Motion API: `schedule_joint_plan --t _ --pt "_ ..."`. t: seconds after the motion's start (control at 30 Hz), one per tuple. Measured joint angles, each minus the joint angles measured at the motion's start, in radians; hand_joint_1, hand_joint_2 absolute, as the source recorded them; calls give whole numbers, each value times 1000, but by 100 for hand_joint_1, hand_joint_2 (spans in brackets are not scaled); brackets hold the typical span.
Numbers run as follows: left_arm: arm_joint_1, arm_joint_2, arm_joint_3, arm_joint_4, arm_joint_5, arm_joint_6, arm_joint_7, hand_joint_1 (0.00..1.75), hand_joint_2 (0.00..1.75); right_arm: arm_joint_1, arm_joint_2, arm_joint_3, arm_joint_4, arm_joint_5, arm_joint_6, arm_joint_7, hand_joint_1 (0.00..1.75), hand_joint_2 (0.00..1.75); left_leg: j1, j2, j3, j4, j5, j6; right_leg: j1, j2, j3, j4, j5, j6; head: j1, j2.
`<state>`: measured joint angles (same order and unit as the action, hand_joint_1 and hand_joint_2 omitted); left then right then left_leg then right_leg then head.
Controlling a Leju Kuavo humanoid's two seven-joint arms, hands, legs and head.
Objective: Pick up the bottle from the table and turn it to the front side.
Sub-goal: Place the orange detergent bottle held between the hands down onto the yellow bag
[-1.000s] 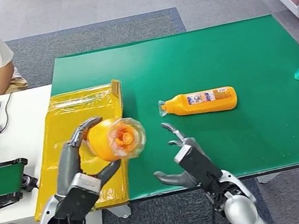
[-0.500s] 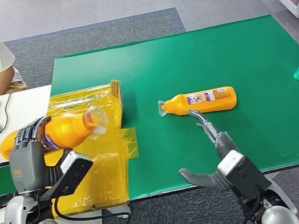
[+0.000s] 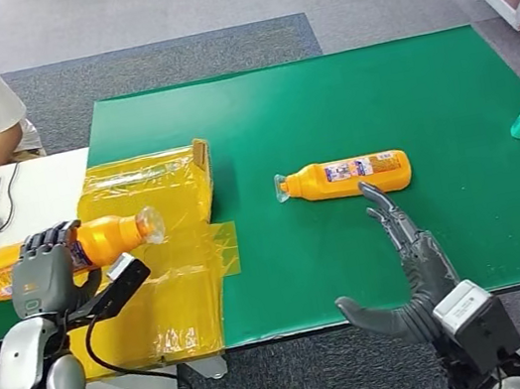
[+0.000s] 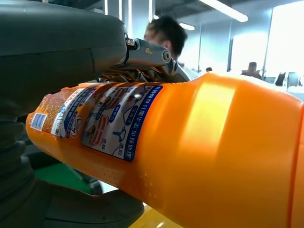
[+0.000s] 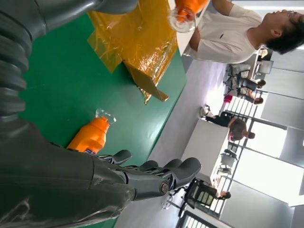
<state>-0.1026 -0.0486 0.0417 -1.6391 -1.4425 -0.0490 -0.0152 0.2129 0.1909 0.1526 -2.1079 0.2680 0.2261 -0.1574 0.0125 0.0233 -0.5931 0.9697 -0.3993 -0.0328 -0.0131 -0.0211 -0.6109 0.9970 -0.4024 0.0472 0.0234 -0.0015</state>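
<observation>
**Orange plastic bottles, one held and one lying on the bench**

Orange bottle, gripped around its labelled body by the left hand, is held lengthwise above the yellow plastic bag at the left, clear cap toward the right. A second bottle lies on its side on the green bench, cap leftward. The right hand hovers just near of it, fingers spread, holding nothing. The moulded plastic looks stiff, fairly light and smooth, so probably slippery; the wide mid-body seems the safest hold. Compared with half a second earlier, the held bottle has shifted left and lower, and the right hand has moved right, beneath the lying bottle's base end.
</observation>
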Motion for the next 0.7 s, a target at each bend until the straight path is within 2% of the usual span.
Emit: schedule_joint_plan --t 0.3,0.7 --pt "-72 72 -15 211 -58 -32 -54 175 175 1 -13 -7 -6 -20 7 -31 0 175 0 0 0 0 0 0 0 0 0 0 0 0 0 0" --pt "-114 83 -32 318 -69 -30 -45 175 175 -4 -13 -8 -6 -30 7 -36 0 175 0 0 0 0 0 0 0 0 0 0 0 0 0 0"
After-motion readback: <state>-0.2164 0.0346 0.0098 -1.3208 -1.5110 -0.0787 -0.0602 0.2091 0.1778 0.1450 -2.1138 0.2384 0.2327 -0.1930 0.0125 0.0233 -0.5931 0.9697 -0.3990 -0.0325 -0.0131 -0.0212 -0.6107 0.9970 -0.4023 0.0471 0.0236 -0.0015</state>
